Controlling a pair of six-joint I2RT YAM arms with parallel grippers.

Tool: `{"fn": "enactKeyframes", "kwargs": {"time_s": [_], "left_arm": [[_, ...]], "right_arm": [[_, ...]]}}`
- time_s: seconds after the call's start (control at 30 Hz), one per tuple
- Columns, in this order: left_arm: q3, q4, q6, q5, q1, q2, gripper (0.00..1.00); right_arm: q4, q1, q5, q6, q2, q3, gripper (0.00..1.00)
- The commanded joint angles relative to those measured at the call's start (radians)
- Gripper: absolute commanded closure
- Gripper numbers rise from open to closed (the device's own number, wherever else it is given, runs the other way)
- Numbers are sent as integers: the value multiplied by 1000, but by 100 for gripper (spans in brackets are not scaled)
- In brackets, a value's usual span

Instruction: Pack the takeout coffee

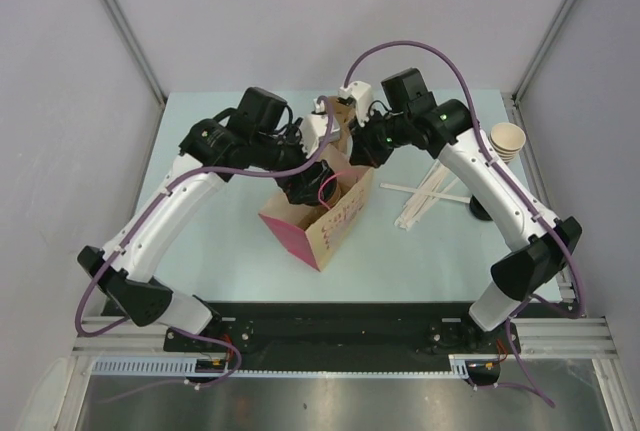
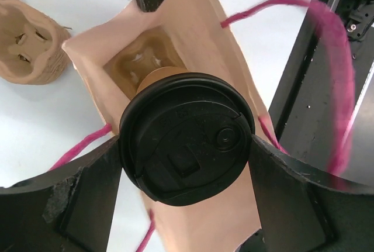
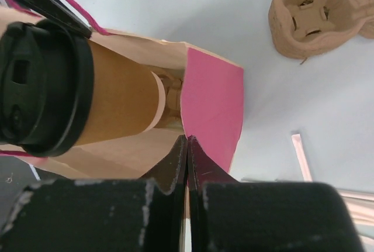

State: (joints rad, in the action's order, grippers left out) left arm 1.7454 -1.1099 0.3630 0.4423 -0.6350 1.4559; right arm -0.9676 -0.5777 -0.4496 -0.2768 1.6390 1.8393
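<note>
My left jaws stand wide and grip the coffee cup [image 2: 187,141] by its black lid, one finger [image 2: 76,199] pressed on each side of the rim. The brown cup hangs over the open mouth of the pink bag [image 1: 320,231], its base dipping inside while the lid is above the bag's edge. My right jaws are closed tight, pinching the bag's upper edge. At the bottom of the bag I can see a pulp cup tray [image 2: 140,59]. The bag stands near the middle of the surface [image 1: 420,261], its pink cord handles [image 2: 333,59] loose. A second pulp tray [image 3: 315,12] lies just behind it, wooden stirrers [image 1: 425,196] lie to its right, and a stack of pale cups [image 1: 508,141] stands at the right edge.
</note>
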Motion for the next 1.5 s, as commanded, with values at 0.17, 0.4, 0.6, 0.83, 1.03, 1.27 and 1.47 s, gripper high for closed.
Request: {"fn": "enactKeyframes", "kwargs": {"time_s": [0.17, 0.4, 0.6, 0.83, 1.03, 1.27, 1.47], "left_arm": [[-55, 42, -52, -39, 7, 6, 100], [-121, 65, -23, -42, 32, -25, 100], [-158, 74, 22, 27, 46, -51, 100], [-248, 102, 100, 72, 41, -134, 99], [-293, 105, 163, 47, 20, -152, 99], [-319, 108, 192, 16, 6, -170, 99], [-346, 124, 188, 1, -3, -184, 98]], "right_arm": [[-13, 21, -81, 37, -85, -54, 100], [3, 21, -133, 73, -182, -175, 100], [-59, -1, -248, 34, -252, -261, 73], [-7, 39, -195, 16, -248, -220, 34], [75, 44, -100, -50, -159, -121, 16], [87, 22, -126, -85, -77, -61, 6], [173, -36, -106, -133, -45, -135, 10]]}}
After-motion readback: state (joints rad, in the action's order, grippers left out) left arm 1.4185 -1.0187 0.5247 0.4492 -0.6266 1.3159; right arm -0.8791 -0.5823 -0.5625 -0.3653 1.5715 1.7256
